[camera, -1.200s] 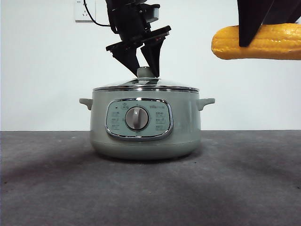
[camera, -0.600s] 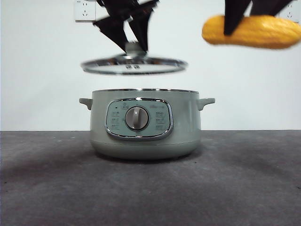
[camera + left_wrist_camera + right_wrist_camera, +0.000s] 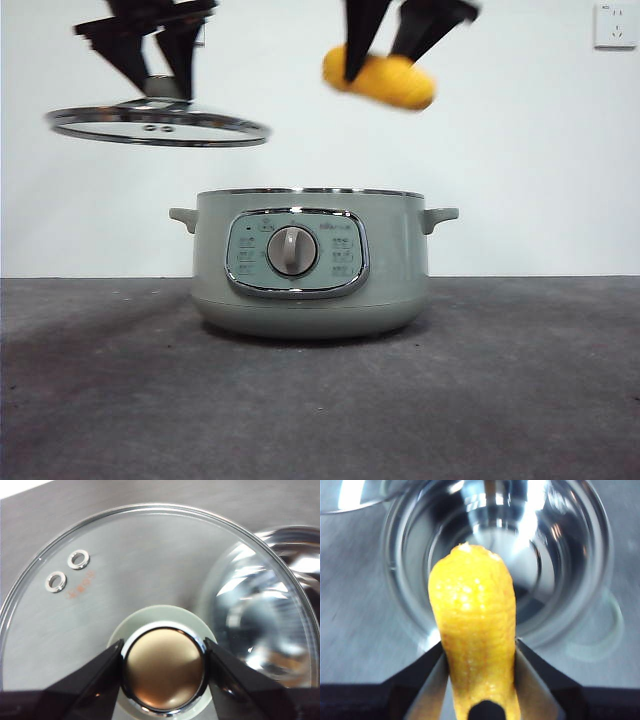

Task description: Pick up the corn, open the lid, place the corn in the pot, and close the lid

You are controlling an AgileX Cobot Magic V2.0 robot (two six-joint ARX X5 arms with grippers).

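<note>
You see the pot (image 3: 310, 262) standing open on the table (image 3: 320, 400). The lid (image 3: 157, 126) hangs clear of it, up and to the left (held by its knob (image 3: 164, 674)). The corn (image 3: 380, 78) hangs above the pot's opening, probably slightly right of centre.

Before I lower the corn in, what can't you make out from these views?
- Pot interior: front view shows only the outer wall; right wrist view has it glare-washed and partly behind the corn.
- Corn in the front view: motion-blurred, kernels unreadable.
- Lid marking by the holes: too small to read.
- Panel labels: too small.
</note>
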